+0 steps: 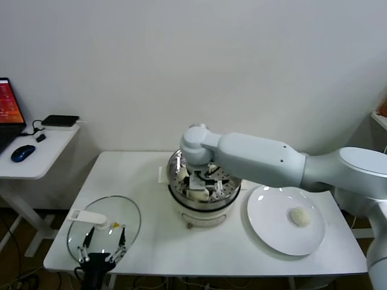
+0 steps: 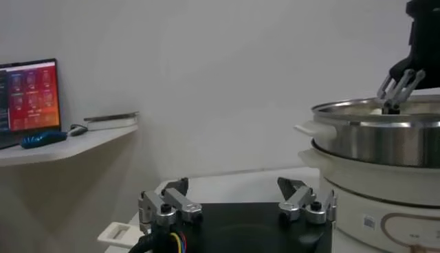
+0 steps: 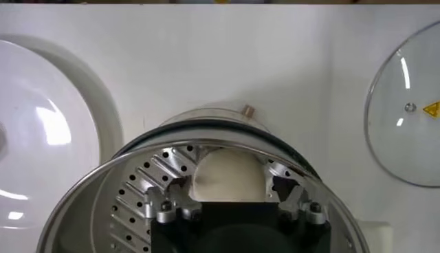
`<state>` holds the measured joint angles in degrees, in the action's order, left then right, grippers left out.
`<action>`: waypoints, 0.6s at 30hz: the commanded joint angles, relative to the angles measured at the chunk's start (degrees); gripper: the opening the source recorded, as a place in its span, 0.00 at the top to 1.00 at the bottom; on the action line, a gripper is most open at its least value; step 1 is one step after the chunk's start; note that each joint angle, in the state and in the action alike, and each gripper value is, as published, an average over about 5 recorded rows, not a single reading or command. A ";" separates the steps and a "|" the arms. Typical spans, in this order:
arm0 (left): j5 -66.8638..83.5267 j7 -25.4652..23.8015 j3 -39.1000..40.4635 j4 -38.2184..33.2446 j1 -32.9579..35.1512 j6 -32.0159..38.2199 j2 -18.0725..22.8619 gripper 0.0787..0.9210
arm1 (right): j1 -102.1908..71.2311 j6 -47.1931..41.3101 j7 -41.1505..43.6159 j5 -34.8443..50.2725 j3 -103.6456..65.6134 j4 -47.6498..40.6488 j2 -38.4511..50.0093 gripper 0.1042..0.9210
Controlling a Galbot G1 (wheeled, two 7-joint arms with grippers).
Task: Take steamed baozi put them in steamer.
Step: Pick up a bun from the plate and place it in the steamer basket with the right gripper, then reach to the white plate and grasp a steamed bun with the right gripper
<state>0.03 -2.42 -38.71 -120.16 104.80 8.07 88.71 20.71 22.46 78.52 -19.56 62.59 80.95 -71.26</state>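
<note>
1. Right gripper [image 3: 230, 185] is low inside the steamer [image 3: 137, 196], fingers opening around a baozi [image 3: 228, 175] just above the perforated floor.
2. Step in hand, as judged: placing. Next: lift clear.
3. One bun [image 1: 300, 216] remains on the plate [image 1: 266, 232].
4. Left gripper [image 1: 101, 251] idles, fingers apart, over the glass lid [image 1: 130, 211].

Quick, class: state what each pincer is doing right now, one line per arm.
Left pincer: open, empty, hanging over the glass lid.
Right pincer: inside the steamer, around a baozi; grip released.
</note>
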 commanded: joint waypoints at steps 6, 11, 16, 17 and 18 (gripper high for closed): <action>-0.29 -0.05 0.21 -0.38 0.08 -0.09 0.00 0.12 | 4.80 0.11 0.79 4.97 -0.45 -0.07 2.41 0.12; -0.69 -0.07 0.45 -0.34 0.14 -0.05 0.01 0.12 | 9.93 -0.05 1.32 10.20 -0.59 -1.08 4.51 0.12; -0.78 -0.13 0.52 -0.51 0.41 0.06 -0.03 0.12 | 16.57 -3.91 1.18 17.36 2.39 -1.48 9.46 0.12; -0.76 -0.17 0.50 -0.53 0.46 0.08 -0.04 0.12 | 18.07 -5.69 0.76 19.51 3.84 -1.43 10.80 0.12; -0.76 -0.23 0.48 -0.55 0.49 0.11 -0.07 0.12 | 19.71 -7.54 0.00 21.86 5.91 -1.42 12.36 0.12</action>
<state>-0.66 -2.51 -38.21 -120.60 105.13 8.08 88.71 29.18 21.42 79.76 -10.73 62.90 79.90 -66.40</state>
